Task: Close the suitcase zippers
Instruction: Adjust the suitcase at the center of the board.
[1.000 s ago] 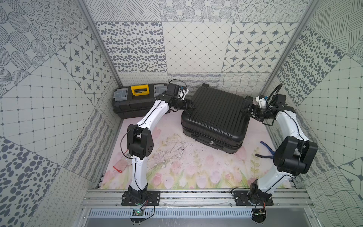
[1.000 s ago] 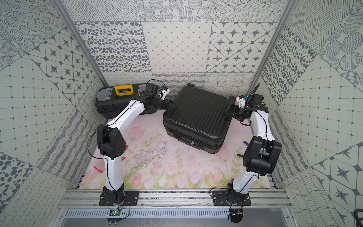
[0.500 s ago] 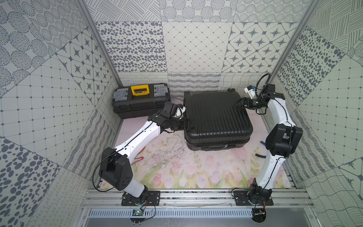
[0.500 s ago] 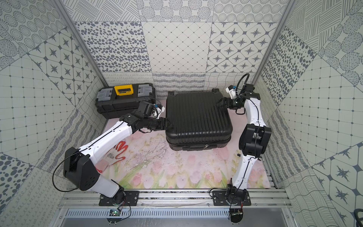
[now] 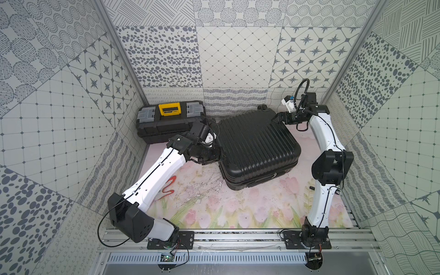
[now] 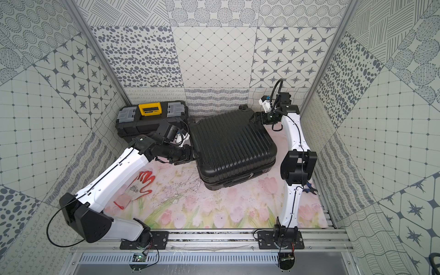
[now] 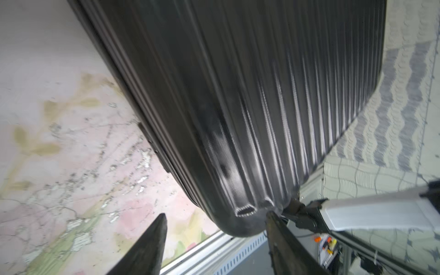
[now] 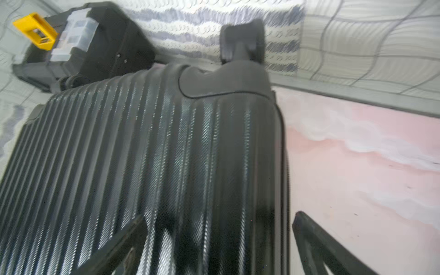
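Top views, suitcase: the suitcase lies flat with its shells together, mid-frame toward the back wall in both top views, askew on the floral mat.
Top views, zippers: the zippers show as a thin seam on the side facing the lower edge of the frame, with a small pull hanging there.
Top views, left arm: it stretches low from the lower-left base with its wrist bent. The left gripper meets the suitcase's left edge, just below the toolbox.
Top views, right arm: it rises from the lower-right base, folds at the elbow and leans toward the back. The right gripper is at the suitcase's upper-right corner.
Left wrist, hand: the jaws are parted about the suitcase's rounded corner. One finger touches it and the other stands clear over the mat. Nothing is clamped.
Right wrist, hand: the jaws are spread wide, straddling the ribbed edge. One finger is over the shell and the other over the mat, with no hold on anything. A wheel shows at upper middle.
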### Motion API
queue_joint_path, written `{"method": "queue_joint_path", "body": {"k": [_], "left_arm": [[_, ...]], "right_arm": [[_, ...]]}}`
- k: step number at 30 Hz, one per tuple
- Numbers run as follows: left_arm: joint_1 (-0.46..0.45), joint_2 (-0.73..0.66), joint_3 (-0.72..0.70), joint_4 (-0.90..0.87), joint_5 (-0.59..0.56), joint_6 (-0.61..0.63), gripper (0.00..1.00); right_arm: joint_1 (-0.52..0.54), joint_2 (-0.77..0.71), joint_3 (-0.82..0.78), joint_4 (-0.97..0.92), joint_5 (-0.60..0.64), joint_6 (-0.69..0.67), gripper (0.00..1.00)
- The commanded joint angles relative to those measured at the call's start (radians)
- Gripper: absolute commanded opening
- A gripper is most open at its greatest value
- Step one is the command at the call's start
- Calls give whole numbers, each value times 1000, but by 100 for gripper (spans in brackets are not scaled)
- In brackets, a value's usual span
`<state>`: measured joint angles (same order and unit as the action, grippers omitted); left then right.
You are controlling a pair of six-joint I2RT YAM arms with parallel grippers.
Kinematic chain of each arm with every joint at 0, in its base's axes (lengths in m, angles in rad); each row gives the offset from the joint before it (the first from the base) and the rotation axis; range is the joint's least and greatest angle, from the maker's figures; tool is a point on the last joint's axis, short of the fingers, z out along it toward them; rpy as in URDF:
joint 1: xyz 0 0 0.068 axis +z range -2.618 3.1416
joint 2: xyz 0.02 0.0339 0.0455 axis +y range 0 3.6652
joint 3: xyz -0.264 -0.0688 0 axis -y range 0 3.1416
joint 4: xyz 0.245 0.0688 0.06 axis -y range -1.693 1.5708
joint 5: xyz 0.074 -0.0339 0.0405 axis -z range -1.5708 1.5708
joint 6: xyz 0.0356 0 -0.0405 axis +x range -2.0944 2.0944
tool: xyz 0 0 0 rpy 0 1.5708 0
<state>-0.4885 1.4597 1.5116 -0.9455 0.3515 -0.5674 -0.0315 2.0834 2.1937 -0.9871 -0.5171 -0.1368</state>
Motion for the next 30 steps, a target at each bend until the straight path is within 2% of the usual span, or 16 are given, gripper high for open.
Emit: {"method": "queue_joint_path", "body": {"k": [1,4,9,15,19,30], "left_arm": [[67,94,190,-111,-255,-5,68],[123,192,318,-47,-334,-60,68],[160,384,485,93,-278,-146,67],[179,704,891,-78,-324,-104,65],[191,842,1073,-148,-367,-67,65],[212,950,1096,-21,-216,-22,61]], "right_arm": [[-12,-158,-53,126,179,86,98],[-6,-276,-177,160,203,130,98],[56,-500,-467,229,214,186,98],[154,-700,-687,202,224,272,98],[208,-815,-796,168,248,332,98],[248,-1048,-974,7,299,423,98]]}}
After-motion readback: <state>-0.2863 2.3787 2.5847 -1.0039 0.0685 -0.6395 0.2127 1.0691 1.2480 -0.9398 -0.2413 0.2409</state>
